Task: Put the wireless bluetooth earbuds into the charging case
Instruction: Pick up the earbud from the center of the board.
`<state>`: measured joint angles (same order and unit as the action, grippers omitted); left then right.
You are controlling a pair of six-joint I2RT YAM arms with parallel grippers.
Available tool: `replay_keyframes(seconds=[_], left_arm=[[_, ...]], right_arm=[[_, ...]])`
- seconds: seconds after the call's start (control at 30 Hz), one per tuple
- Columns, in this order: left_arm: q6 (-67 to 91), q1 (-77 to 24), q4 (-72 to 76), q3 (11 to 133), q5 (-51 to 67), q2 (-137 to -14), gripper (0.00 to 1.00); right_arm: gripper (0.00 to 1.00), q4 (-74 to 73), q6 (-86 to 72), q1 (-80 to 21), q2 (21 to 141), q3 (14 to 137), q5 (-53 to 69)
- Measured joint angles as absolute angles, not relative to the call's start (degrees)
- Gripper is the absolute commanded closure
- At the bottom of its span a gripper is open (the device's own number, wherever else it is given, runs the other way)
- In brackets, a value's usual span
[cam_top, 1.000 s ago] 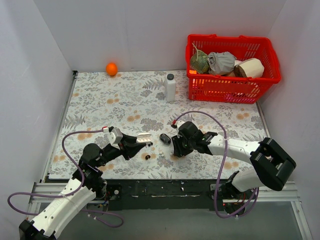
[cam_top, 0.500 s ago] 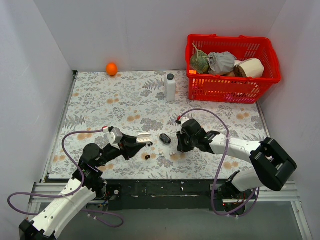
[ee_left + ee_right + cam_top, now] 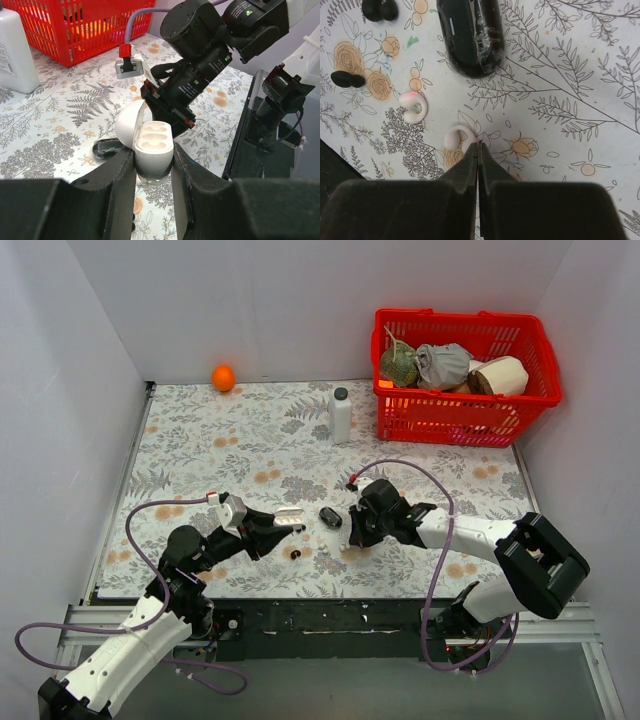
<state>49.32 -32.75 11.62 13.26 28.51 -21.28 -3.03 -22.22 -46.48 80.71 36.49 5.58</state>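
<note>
My left gripper is shut on an open white charging case, lid up and both wells empty, held well above the table. My right gripper is shut, with its tips down at the table against the end of a whitish hook-shaped earbud. A second whitish earbud lies just left of it. A closed black case lies beyond, also visible from above. Black earbuds lie to the left, with another pair farther off. In the top view the whitish buds show just left of my right gripper.
A red basket with several items stands at the back right. A white bottle stands left of it. An orange lies at the back wall. The two grippers face each other closely at the front middle.
My right gripper pulled back to the right, uncovering the whitish earbuds, then came slightly back left toward them. My left gripper with the white case stayed nearly still.
</note>
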Motion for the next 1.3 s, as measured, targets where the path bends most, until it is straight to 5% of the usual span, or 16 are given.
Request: replay_keyframes(seconds=[0.87,1.0,1.3], left_arm=[[49.98,-32.75,11.62,13.26,29.39,-21.8,1.0],[50.0,-32.75,11.62,13.26,29.39,-21.8,1.0],[50.19,-32.75,11.62,13.28,29.36,-21.8,1.0]], right_arm=[[0.99,-4.21,-22.68,-52.42,81.06,35.81,6.46],[0.79,-6.52,-22.41,-52.42,77.56,35.83,3.64],[0.64,-7.62,-17.74,-51.92,79.85,39.27,2.33]])
